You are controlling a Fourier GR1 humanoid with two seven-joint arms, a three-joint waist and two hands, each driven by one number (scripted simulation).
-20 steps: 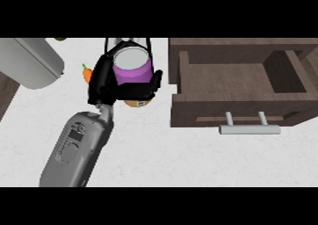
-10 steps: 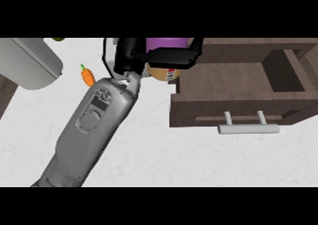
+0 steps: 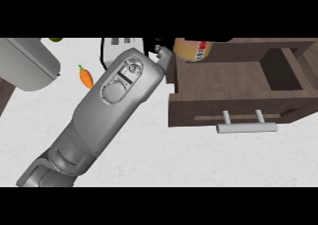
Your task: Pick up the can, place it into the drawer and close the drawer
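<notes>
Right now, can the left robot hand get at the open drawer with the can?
Probably yes: the left robot hand holds the can at the drawer's left rim, and the drawer stands open with nothing visible inside.

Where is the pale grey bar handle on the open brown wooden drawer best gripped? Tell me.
Take the pale grey bar handle at its middle, between its two posts, coming from the front. The bar lies level and stands off the brown wooden drawer front, leaving room for fingers behind it. The left hand holds the tan can.
</notes>
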